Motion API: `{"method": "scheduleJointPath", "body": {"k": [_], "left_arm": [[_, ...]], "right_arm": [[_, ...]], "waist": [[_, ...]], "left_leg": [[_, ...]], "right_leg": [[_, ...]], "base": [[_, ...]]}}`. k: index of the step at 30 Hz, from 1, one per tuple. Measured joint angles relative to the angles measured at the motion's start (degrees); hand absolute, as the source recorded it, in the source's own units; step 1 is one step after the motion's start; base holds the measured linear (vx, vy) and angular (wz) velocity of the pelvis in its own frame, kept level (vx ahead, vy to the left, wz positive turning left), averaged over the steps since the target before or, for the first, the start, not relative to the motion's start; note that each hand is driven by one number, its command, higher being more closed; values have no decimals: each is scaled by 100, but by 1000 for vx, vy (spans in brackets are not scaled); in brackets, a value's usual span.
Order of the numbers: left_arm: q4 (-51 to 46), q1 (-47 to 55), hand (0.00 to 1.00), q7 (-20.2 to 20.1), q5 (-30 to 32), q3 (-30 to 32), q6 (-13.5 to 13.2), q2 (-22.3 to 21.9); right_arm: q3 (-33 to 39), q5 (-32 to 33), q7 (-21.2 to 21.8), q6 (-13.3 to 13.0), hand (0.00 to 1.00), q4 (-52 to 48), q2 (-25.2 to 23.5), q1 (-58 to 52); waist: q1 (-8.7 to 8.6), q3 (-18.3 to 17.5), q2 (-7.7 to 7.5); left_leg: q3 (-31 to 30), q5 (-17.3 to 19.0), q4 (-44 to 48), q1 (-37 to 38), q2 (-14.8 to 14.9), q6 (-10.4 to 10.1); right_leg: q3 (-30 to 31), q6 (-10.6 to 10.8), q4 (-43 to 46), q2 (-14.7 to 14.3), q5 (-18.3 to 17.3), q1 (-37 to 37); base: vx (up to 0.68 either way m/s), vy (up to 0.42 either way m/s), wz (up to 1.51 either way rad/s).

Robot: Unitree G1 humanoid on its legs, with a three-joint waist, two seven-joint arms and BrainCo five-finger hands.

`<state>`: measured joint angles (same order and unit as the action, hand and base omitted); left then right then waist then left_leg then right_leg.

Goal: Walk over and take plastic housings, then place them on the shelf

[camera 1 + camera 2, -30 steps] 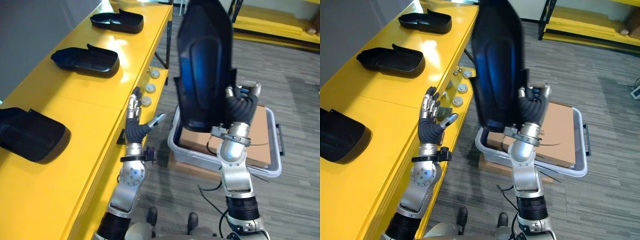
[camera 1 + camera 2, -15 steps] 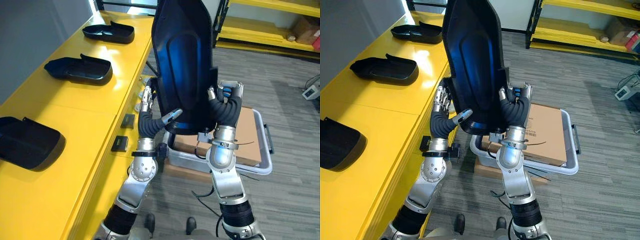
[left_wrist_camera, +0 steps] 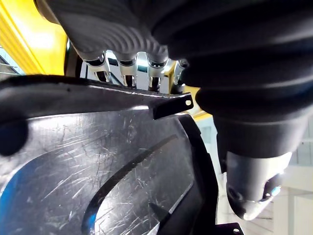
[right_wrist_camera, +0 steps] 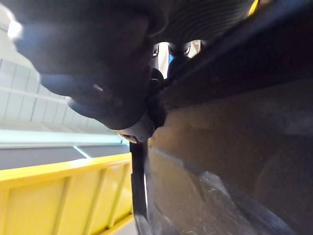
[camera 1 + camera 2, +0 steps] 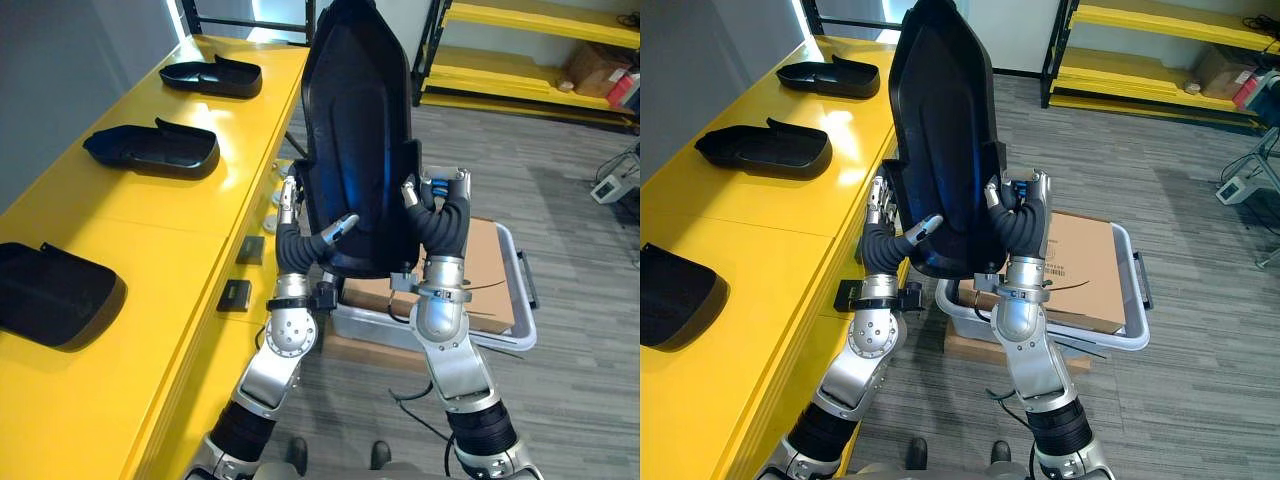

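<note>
Left eye view: long yellow bench (image 5: 170, 240) down the left with three black housings (image 5: 212, 76) (image 5: 150, 150) (image 5: 55, 295) lying well apart on it, grey plank floor (image 5: 590, 230), yellow shelving (image 5: 500, 78) at the far end, a grey bin (image 5: 505, 338) with a cardboard box (image 5: 488, 270) beside the bench. Another plastic housing (image 5: 360, 130) is held above the bin, long axis near upright, narrow rounded end up. Left hand (image 5: 297, 245) is open at its left edge, thumb across the near face; right hand (image 5: 440, 225) curls round its right edge.
</note>
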<state>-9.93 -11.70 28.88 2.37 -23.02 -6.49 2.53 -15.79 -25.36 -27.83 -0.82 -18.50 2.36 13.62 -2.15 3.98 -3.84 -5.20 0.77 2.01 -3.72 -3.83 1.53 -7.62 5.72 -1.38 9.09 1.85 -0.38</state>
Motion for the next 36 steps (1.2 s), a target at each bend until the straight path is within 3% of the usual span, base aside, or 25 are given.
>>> {"method": "scheduleJointPath", "body": {"k": [16,24,36], "left_arm": [[-140,606,0,-46,65,340,29,-243],[-237,951,0,-55,55,635,-19,-246],[-329,1136,0,-331,-194,752,-33,-349]], "right_arm": [[43,-254,50,9,100,476,-204,-474],[607,-253,-77,12,100,473,-309,-477],[552,-251,-59,9,100,152,-338,-462]], "waist": [[8,-125,2],[18,-127,0],[31,-127,0]], "left_leg": [[-185,-232,-425,240,3,11],[-203,-236,-446,251,3,13],[-202,-232,-449,312,7,10]], "right_leg": [[-184,-16,21,4,-41,107],[-190,23,11,4,-50,122],[-185,32,1,4,-59,185]], "base": [[-15,-3,5],[0,0,0],[-14,-2,0]]}}
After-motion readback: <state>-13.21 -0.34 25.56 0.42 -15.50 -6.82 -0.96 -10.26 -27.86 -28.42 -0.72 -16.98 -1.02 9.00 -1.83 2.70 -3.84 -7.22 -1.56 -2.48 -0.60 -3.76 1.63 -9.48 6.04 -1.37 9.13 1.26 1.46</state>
